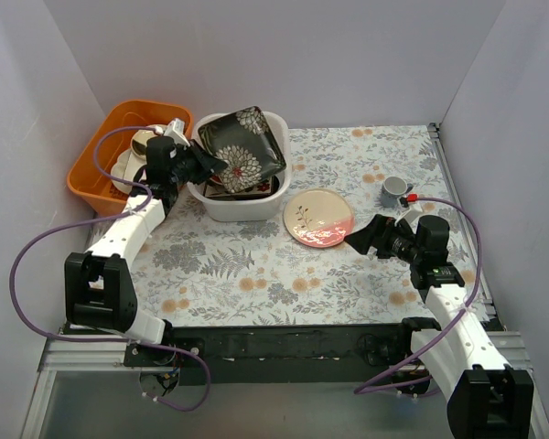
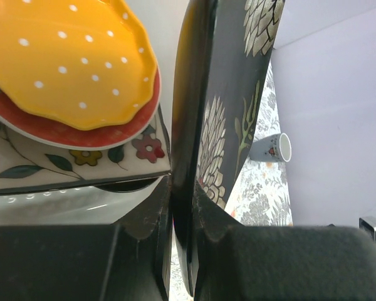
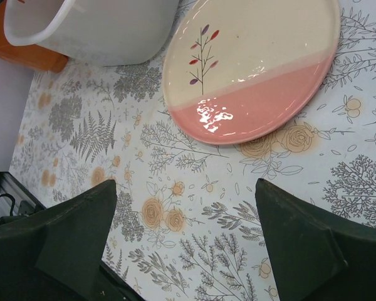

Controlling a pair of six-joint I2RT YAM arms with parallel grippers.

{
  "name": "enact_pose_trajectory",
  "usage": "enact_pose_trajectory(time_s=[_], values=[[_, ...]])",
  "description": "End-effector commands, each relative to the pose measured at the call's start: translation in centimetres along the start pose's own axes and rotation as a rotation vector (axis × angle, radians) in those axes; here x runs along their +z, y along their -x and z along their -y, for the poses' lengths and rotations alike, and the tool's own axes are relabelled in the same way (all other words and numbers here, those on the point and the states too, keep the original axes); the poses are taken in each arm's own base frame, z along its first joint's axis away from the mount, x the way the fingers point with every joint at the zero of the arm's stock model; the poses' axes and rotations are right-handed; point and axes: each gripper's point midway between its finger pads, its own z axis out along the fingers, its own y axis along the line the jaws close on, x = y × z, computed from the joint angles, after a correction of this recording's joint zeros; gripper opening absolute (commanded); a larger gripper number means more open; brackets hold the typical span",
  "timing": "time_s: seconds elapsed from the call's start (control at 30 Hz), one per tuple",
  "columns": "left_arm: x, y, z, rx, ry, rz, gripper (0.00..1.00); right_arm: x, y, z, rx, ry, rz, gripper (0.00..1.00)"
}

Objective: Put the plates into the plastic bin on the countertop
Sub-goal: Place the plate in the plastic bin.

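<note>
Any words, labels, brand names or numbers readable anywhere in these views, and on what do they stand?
No text can be read in any view.
The grey cup carries a small red mark, too small to tell whether it is lettering.
The black floral plate, pink-cream plate and countertop bear only plant patterns.

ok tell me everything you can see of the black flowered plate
Glossy black rectangular plate with rounded corners, a raised rim and large cream flowers on green stems; looks ceramic. It sits tilted over the white bin, above other plates, its left edge pinched in the left tool. Whether it rests on anything else is unclear.
</note>
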Motion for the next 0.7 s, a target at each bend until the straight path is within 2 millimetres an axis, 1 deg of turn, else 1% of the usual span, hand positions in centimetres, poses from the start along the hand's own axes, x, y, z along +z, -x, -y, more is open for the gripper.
enact_pose_trajectory(time_s=[0.0,0.03,0.23,0.37,0.4,0.43,0.53,0.63,0.67], values=[[-0.9,5.7,4.1,0.065,-0.103,0.151,0.0,0.3,0.5,-0.6,-0.028,0.038,0.021,0.97],[-0.7,5.6,3.7,0.059,-0.087,0.14,0.0,0.3,0.4,-0.5,-0.029,0.036,0.018,0.97],[-0.3,5.7,3.0,0.06,-0.064,0.136,0.0,0.3,0.6,-0.3,-0.035,0.028,0.021,0.97],[0.1,5.7,2.4,0.056,-0.044,0.129,0.0,0.5,0.2,-0.1,-0.032,0.025,0.01,0.97],[0.5,5.8,2.1,0.054,-0.032,0.129,0.0,0.5,0.3,0.0,-0.034,0.021,0.014,0.97],[0.7,5.3,1.4,0.047,-0.007,0.108,0.0,0.5,0.2,0.0,-0.032,0.021,0.014,0.97],[1.7,5.0,0.4,0.035,0.021,0.087,0.0,0.5,0.1,0.1,-0.032,0.018,0.009,0.97],[2.6,4.7,0.2,0.028,0.006,0.052,0.0,0.6,-0.2,0.4,-0.029,0.013,0.001,0.97],[3.3,4.2,-0.3,0.018,0.011,0.029,0.0,0.7,-0.2,0.4,-0.03,0.014,0.004,0.97]])
